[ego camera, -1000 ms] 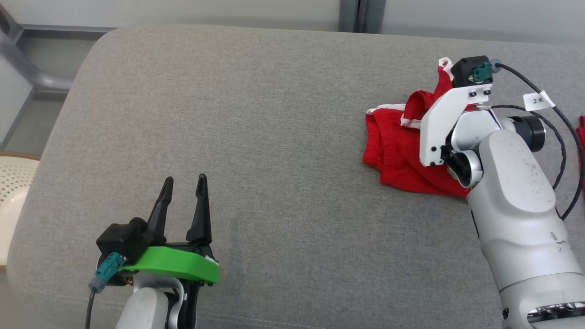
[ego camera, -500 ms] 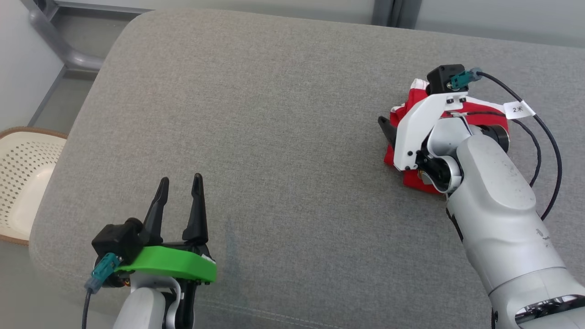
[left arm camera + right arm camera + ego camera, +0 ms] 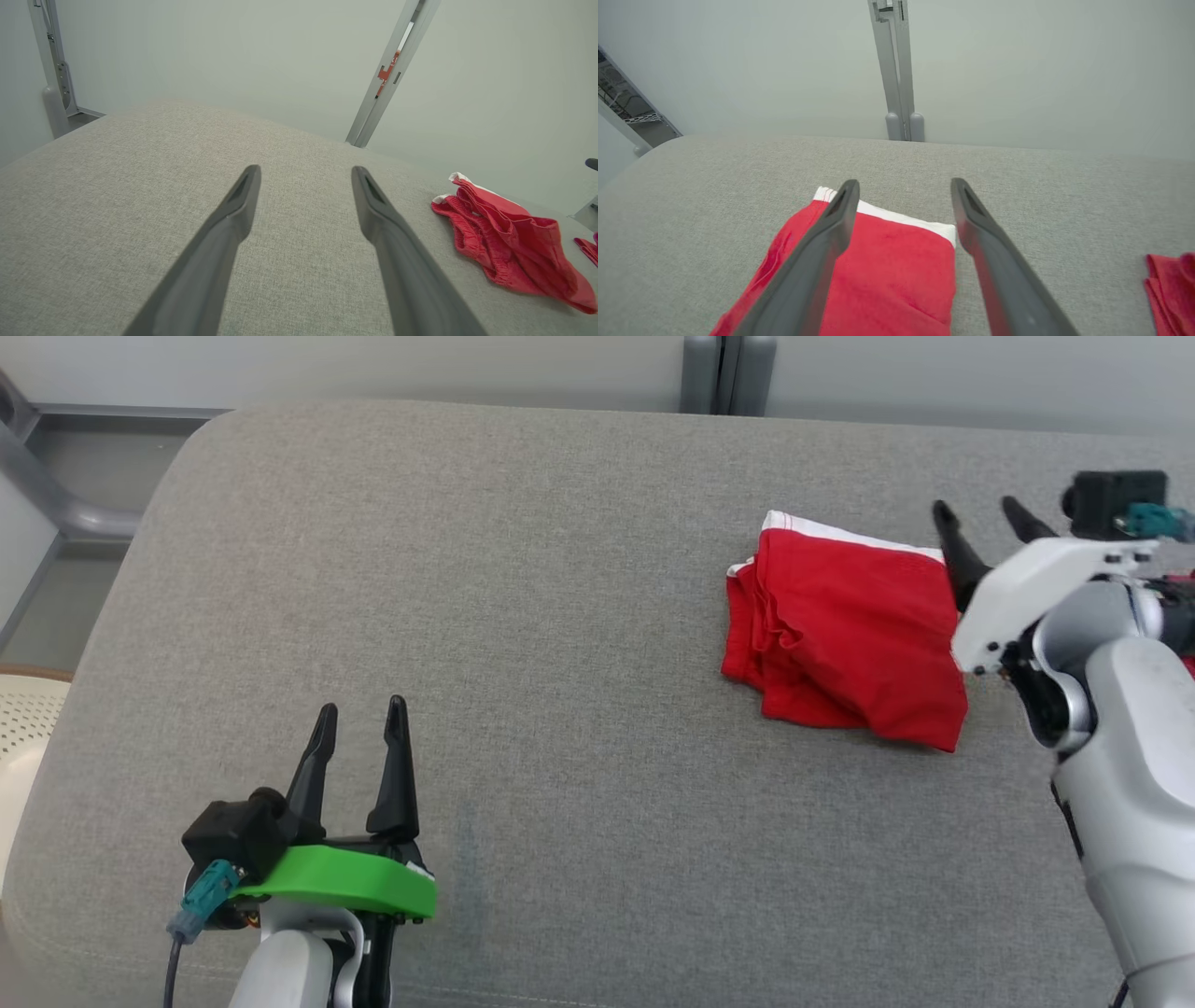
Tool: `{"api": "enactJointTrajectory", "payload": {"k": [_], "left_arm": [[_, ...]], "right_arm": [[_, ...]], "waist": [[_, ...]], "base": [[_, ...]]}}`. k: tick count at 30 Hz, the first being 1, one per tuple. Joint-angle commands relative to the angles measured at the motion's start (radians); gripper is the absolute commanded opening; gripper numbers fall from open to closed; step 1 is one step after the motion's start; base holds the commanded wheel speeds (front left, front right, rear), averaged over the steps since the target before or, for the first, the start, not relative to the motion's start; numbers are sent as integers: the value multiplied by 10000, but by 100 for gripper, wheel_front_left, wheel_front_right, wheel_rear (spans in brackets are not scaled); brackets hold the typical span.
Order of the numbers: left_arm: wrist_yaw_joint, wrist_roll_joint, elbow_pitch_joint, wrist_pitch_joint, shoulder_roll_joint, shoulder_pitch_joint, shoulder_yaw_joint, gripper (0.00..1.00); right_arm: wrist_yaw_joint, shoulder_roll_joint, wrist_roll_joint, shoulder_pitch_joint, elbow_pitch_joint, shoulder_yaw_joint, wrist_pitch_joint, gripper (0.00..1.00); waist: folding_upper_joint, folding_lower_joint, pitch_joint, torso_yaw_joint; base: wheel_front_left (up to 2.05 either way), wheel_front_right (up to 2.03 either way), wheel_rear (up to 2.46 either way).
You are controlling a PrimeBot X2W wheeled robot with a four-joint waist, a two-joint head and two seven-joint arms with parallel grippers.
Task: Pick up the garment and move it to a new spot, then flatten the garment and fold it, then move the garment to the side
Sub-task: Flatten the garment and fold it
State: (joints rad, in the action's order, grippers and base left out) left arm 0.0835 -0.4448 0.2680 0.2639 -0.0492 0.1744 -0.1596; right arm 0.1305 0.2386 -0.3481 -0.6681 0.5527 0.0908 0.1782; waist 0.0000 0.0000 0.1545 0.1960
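Observation:
The garment [image 3: 845, 627] is a red piece with a white band along its far edge, lying folded on the grey cushion [image 3: 523, 579] at the right. It also lies at the right of the left wrist view [image 3: 509, 242] and under the fingers in the right wrist view [image 3: 887, 275]. My right gripper [image 3: 980, 513] stands open just right of the garment's far corner, holding nothing. At the lower left, my left gripper [image 3: 359, 714] with its green bracket is open and empty, far from the garment.
A second red cloth [image 3: 1171, 289] lies on the cushion to the right of the garment. A pale perforated basket [image 3: 23, 728] stands off the cushion's left edge. A grey post [image 3: 714, 373] rises behind the cushion against the wall.
My right gripper has opened and let go of the garment, then drawn back to the right. The garment now lies folded flat. The left gripper has stayed put; the camera has shifted.

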Motion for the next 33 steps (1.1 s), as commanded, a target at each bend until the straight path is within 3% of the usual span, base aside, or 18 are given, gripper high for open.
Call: {"api": "enactJointTrajectory", "payload": {"k": [1,6,11,17,25,33], "left_arm": [[25,70,19,-1,-29,-145,3,100],[30,283,80,-1,-30,-269,124,100],[75,570,10,-1,-30,-457,566,100],[170,782,-111,-1,-32,-697,994,100],[306,1200,-242,-1,-32,-1270,1363,100],[399,1264,-152,-1,-32,-1598,1425,100]], "right_arm": [[4,104,240,485,-166,-251,-573,100],[2,127,812,1745,-873,-896,-2508,100],[2,-506,1366,3130,-1522,-1337,-3799,100],[2,-1133,1502,4323,-2204,-1444,-4199,100],[2,-1350,1483,4978,-2243,-832,-4283,100],[2,-1437,1505,4896,-2026,-692,-4274,100]], "waist": [[0,0,-141,-133],[0,0,-341,-552],[0,0,-646,-1169],[0,0,-1008,-1749],[0,0,-1392,-2354],[0,0,-1522,-2473]], "base": [[0,0,0],[0,0,0],[0,0,0],[0,0,0],[0,0,0],[0,0,0]]}}
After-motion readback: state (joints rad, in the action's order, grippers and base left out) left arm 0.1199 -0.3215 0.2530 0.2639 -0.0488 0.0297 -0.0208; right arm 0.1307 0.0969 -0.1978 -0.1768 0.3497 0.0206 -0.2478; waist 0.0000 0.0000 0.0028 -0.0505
